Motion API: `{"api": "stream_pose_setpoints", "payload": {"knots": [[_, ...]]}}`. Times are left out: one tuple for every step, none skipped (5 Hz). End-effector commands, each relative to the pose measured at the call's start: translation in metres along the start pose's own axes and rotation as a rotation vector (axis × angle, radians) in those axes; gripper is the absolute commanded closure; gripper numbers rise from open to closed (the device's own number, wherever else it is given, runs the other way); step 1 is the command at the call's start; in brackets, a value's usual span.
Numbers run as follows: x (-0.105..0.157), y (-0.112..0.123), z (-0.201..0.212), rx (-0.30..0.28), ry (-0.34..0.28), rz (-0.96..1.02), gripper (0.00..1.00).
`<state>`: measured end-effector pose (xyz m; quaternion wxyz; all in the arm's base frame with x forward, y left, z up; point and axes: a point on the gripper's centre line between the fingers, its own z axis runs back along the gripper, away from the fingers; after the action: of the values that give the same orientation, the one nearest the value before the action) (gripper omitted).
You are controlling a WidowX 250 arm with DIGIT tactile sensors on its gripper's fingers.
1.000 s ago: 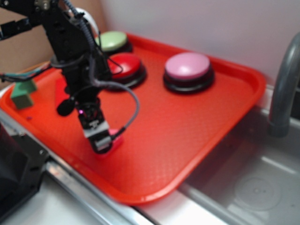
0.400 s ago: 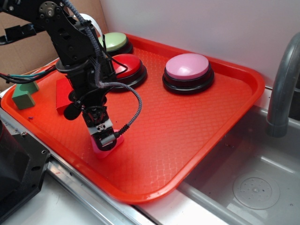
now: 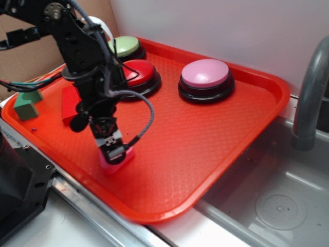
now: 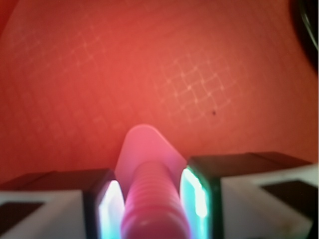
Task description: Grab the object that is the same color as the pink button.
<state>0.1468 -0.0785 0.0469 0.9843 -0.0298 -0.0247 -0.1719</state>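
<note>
The small pink plastic toy bolt (image 4: 149, 199), a ribbed peg on a rounded triangular base, stands upright near the front-left edge of the red plastic tray (image 3: 205, 149), well apart from the large round pink-topped button on its black base (image 3: 206, 73) at the far right. In the wrist view the ribbed peg sits between the two black fingers (image 4: 102, 199), whose pads lie close on either side; whether they already press the ribs or a thin gap remains cannot be told. The gripper (image 3: 114, 153) hangs straight down over the bolt, jaws narrow around the peg. The step in hand looks like the closing of the grasp. Next, I judge, the jaws need to pinch the peg firmly, then lift straight up so the base clears the tray. The red-topped button (image 3: 138, 72), green-topped button (image 3: 123, 45), red rectangular block (image 3: 68, 103) and green notched block (image 3: 26, 105) lie further left and far.
</note>
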Motion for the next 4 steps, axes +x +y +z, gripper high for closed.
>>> {"api": "stream_pose_setpoints", "payload": {"knots": [[0.009,0.011,0.099,0.025,-0.113,0.189,1.00],[0.020,0.032,0.149,-0.014,-0.072,0.295,1.00],[0.018,0.052,0.157,0.006,-0.066,0.361,1.00],[0.014,0.076,0.164,0.020,-0.064,0.410,1.00]]}}
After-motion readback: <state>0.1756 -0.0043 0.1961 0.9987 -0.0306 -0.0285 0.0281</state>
